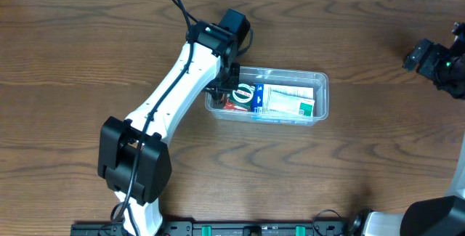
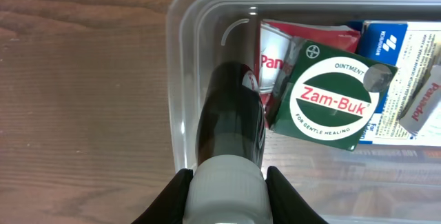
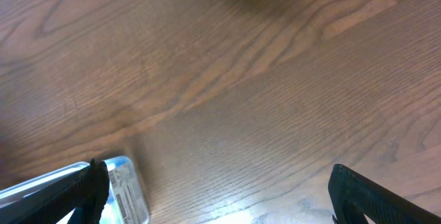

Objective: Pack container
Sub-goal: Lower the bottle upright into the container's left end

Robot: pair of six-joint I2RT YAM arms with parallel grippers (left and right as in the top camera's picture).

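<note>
The clear plastic container (image 1: 320,94) sits mid-table; in the left wrist view it fills most of the frame. My left gripper (image 1: 221,91) (image 2: 224,189) is shut on the white cap of a dark bottle (image 2: 231,124), held at the container's left end, its body pointing down inside. Beside it lie a green Zam-Buk ointment box (image 2: 334,100), a red packet (image 2: 279,48) and a blue-and-white box (image 2: 406,52). My right gripper (image 1: 436,62) (image 3: 217,196) is open and empty over bare wood at the far right; the container's corner (image 3: 127,189) shows by its left finger.
The wooden table (image 1: 87,54) stretches to all sides of the container. The left arm's white link (image 1: 171,94) runs diagonally from its base at the front left to the container.
</note>
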